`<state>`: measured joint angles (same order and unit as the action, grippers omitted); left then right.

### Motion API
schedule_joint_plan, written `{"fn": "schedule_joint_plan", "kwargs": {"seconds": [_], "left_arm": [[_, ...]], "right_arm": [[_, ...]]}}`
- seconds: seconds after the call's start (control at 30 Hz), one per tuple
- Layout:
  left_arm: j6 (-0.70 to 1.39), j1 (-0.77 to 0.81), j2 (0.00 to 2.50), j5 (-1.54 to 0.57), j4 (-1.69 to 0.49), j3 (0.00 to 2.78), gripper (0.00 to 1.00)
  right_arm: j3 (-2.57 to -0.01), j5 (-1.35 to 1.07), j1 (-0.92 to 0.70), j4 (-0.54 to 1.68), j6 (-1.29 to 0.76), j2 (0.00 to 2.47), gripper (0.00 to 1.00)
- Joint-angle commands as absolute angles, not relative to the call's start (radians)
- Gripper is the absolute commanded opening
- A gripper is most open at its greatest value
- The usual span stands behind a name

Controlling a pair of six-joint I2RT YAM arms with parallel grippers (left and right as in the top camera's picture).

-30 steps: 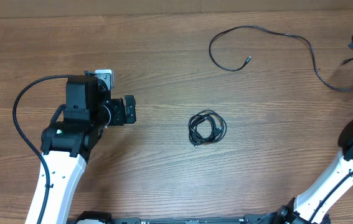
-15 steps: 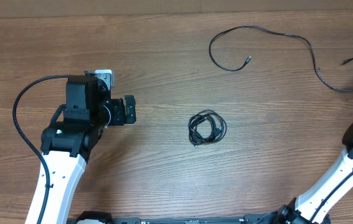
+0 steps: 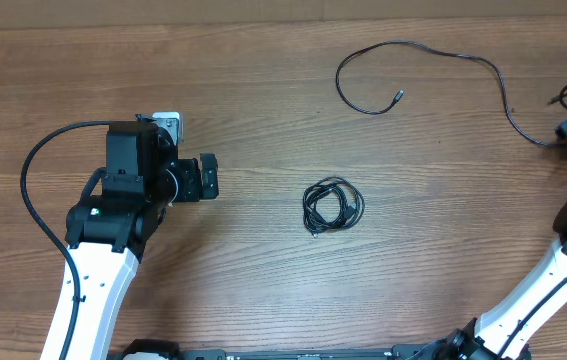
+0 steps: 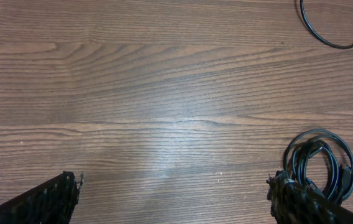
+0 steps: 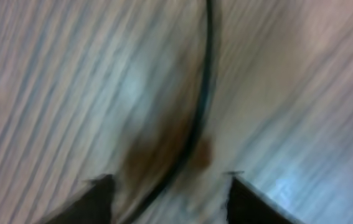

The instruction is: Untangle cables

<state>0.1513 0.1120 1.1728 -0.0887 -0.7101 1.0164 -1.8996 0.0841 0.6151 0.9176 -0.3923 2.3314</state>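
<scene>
Small coil (image 3: 333, 206) of black cable flat on the desk (image 3: 263, 100), about mid-desk, a plug end tucked inside the loops. Touched by neither hand. In the left wrist view, low at the right edge, just beyond one fingertip.

Long cable (image 3: 433, 60) loose across the far right of the desk: a rounded loop on the left ending in a small plug (image 3: 399, 96), then an arc rightward and down toward the right edge. Well apart from the coil.

Right hand (image 5: 167, 193) at the desk's right edge, over the far end of the long cable. Fingers (image 5: 98, 199) partly drawn in with a gap between them, one strand of the cable running down through that gap. Wrist view heavily blurred; cannot tell whether the strand touches either finger.

Left hand (image 3: 207, 177) on the left side of the desk, pointing toward the coil, well short of it. Spread wide, nothing between the fingers, only bare wood.
</scene>
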Motion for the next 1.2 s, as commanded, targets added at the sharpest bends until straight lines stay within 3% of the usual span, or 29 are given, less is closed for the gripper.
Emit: {"fn": "schedule_joint_plan", "kwargs": {"seconds": [0.0, 0.1, 0.27, 0.57, 0.73, 1.03, 1.07, 1.13, 1.17], "left_arm": [[0.158, 0.118, 1.174, -0.078, -0.706, 1.034, 1.0], [0.158, 0.118, 1.174, -0.078, -0.706, 1.034, 0.99], [0.157, 0.118, 1.174, -0.078, -0.705, 1.034, 0.99], [0.158, 0.118, 1.185, -0.078, -0.699, 1.034, 1.0], [0.158, 0.118, 1.195, -0.078, -0.7, 1.034, 1.0], [0.159, 0.118, 1.203, -0.078, -0.698, 1.034, 0.99], [0.159, 0.118, 1.203, -0.078, -0.698, 1.034, 1.0], [0.158, 0.118, 1.203, -0.078, -0.698, 1.034, 1.0], [0.158, 0.118, 1.203, -0.078, -0.698, 1.034, 0.99]], "right_arm": [[-1.882, 0.022, 0.617, 0.878, -0.397, 2.335, 0.25], [-1.888, 0.024, 0.618, 0.842, -0.389, 2.335, 0.04], [-2.036, -0.019, 0.629, 0.859, -0.336, 2.332, 0.04], [-2.421, -0.45, 0.608, 0.945, 0.009, 2.331, 0.04], [-2.425, -0.656, 0.584, 0.942, 0.108, 2.333, 0.04], [-2.324, -0.59, 0.488, 0.931, 0.216, 2.334, 0.04], [-2.311, -0.545, 0.482, 0.918, 0.204, 2.335, 0.05], [-2.292, -0.392, 0.474, 0.889, 0.117, 2.335, 0.58], [-2.288, -0.301, 0.473, 0.882, 0.052, 2.335, 0.59]]}}
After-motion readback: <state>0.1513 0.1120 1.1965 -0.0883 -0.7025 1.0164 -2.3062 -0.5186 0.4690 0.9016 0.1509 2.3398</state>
